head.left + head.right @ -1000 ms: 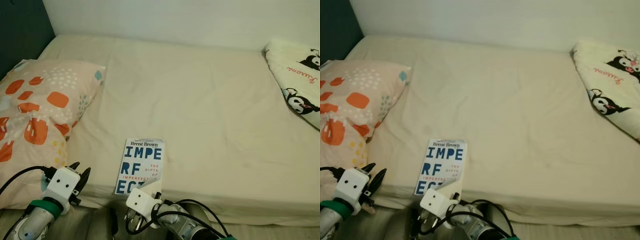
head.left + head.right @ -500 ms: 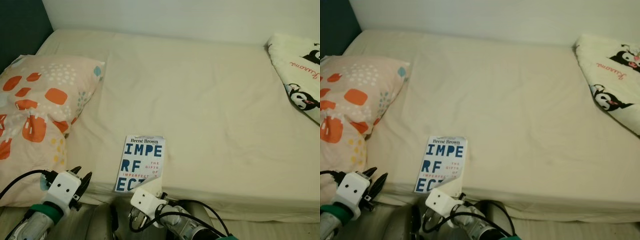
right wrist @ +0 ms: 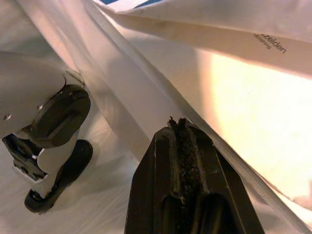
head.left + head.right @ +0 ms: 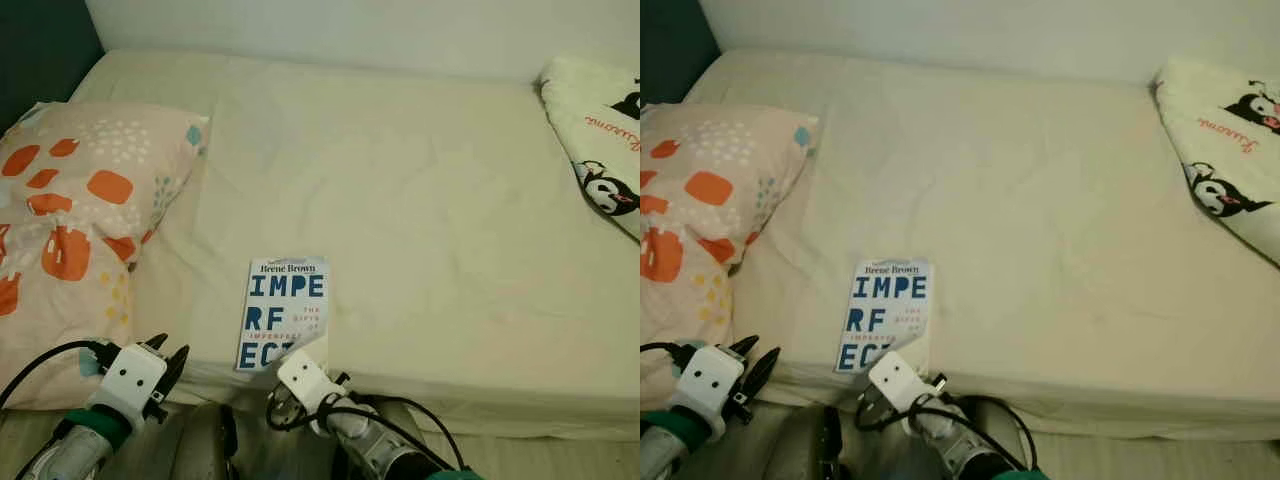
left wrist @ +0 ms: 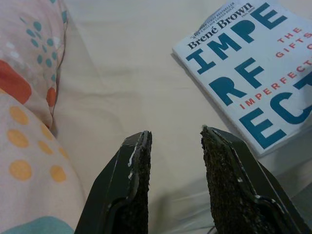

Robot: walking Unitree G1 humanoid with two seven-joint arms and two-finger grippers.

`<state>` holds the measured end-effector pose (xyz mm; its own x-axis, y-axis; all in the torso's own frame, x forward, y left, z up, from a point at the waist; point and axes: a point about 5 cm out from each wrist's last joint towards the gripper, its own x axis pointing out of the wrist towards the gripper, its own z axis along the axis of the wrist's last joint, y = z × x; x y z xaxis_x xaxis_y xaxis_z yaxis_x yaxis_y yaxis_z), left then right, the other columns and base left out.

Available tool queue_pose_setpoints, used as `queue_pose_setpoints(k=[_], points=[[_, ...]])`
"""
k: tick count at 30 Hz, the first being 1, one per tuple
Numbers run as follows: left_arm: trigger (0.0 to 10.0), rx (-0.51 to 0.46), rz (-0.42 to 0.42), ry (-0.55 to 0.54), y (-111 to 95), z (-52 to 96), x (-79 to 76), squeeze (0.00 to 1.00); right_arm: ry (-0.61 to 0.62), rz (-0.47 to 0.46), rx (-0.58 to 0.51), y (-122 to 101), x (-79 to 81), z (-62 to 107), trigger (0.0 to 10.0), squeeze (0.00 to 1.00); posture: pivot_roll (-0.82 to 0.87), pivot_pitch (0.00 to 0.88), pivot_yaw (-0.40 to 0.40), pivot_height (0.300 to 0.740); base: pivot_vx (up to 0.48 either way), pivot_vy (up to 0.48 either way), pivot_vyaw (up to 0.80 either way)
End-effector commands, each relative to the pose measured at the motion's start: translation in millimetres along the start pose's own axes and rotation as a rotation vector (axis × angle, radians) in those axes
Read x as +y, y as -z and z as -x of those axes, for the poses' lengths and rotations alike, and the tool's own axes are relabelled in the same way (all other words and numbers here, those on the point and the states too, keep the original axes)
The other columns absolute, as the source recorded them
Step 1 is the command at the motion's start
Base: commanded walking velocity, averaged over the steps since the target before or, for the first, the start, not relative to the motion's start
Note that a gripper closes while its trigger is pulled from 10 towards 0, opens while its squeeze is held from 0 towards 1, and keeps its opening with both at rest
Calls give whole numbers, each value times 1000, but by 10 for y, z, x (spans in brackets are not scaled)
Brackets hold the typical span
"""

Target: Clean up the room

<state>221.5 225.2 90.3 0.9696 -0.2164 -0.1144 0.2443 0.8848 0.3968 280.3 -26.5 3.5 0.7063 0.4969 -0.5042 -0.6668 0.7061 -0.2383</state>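
Book (image 4: 286, 314) lies at the near edge of the bed (image 4: 420, 200), so your right gripper (image 3: 181, 127), fingers pressed together and empty, waits under its corner, while your left gripper (image 5: 175, 161) hovers half open beside it.

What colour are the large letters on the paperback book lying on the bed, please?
Dark blue on the white paperback book, clearest in the left wrist view.

Cream bed (image 4: 420, 200) against white wall (image 4: 350, 30).

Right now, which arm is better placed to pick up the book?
Right, probably. The right gripper sits at the book's near corner on the bed edge, fingers shut. The left gripper is open but off to the side, by the pillow.
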Motion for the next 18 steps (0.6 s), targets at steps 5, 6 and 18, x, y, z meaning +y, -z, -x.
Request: queue_pose_setpoints(k=[5,6,18], points=[[10000,35,14,19,71,46,-56,0,-118,-110,-72,-235,402,-72,0,0,140,213,-30,611,0,0,0],[10000,35,15,18,71,44,-58,0,-136,-118,-80,-250,432,-73,0,0,140,213,-30,611,0,0,0],[10000,21,40,39,78,-18,-215,0,-247,-256,-134,-61,267,43,3843,0,125,115,-46,611,0,0,0]])
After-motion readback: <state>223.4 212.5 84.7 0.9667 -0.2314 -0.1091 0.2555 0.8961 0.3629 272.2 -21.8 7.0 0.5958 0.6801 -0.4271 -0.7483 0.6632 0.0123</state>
